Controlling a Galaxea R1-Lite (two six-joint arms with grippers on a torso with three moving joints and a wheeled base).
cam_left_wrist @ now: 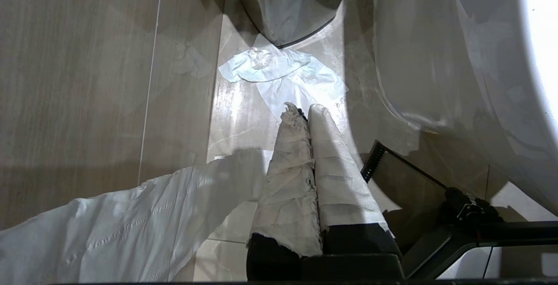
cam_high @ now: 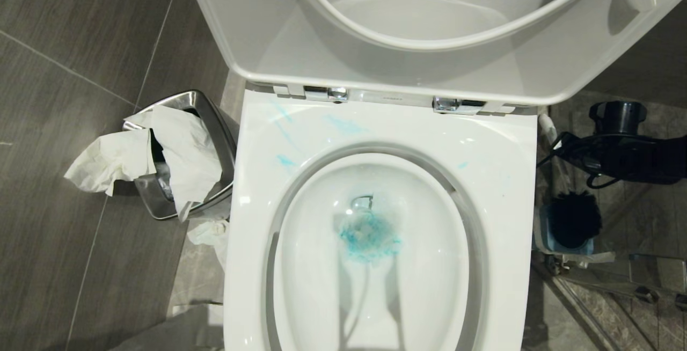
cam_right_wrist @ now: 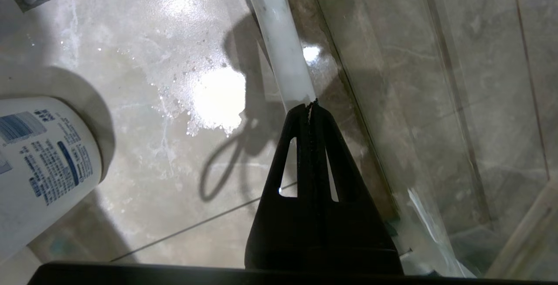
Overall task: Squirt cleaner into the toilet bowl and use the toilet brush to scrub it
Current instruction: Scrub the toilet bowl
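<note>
The white toilet bowl stands with its lid and seat up. Turquoise cleaner clouds the water, and thin smears of it mark the rim near the hinges. The toilet brush has its black head in the holder to the right of the bowl. Its white handle runs out from behind my right gripper. That gripper's black fingers are pressed shut with nothing visible between them, and its arm hangs over the brush. My left gripper, wrapped in white, is shut and empty above the floor beside the bowl's base.
A steel waste bin stuffed with paper stands left of the bowl, with tissue on the floor by it. A white bottle with blue print lies near the right gripper. A glass panel and wet floor border the brush side.
</note>
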